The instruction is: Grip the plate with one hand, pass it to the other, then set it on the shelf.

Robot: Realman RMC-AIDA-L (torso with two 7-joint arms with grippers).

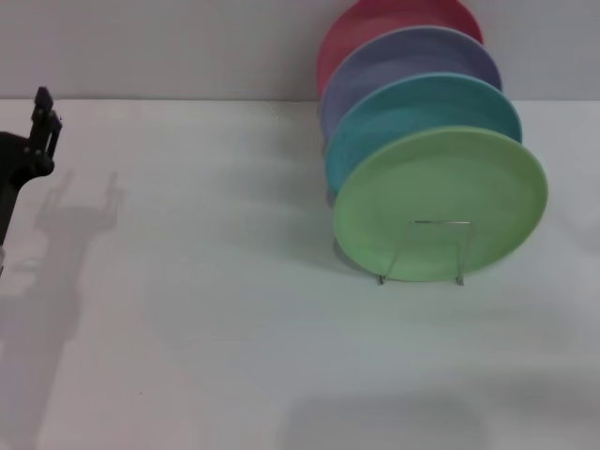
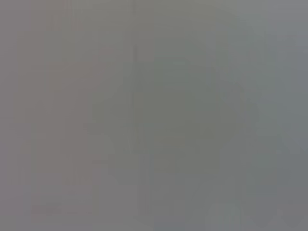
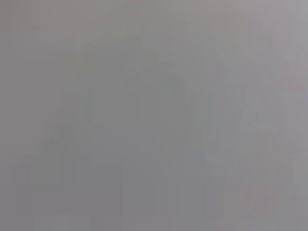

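Note:
The light green plate (image 1: 441,202) stands on edge in the silver wire rack (image 1: 422,251), at the front of a row of plates on the right of the white table. My left gripper (image 1: 42,117), all black, is at the far left edge of the head view, raised above the table and far from the plate, holding nothing. My right gripper is out of view. Both wrist views show only a plain grey field.
Behind the green plate stand a turquoise plate (image 1: 422,108), a lavender plate (image 1: 403,61) and a red plate (image 1: 375,23). The white table (image 1: 206,309) spreads out in front and to the left. A grey wall is behind.

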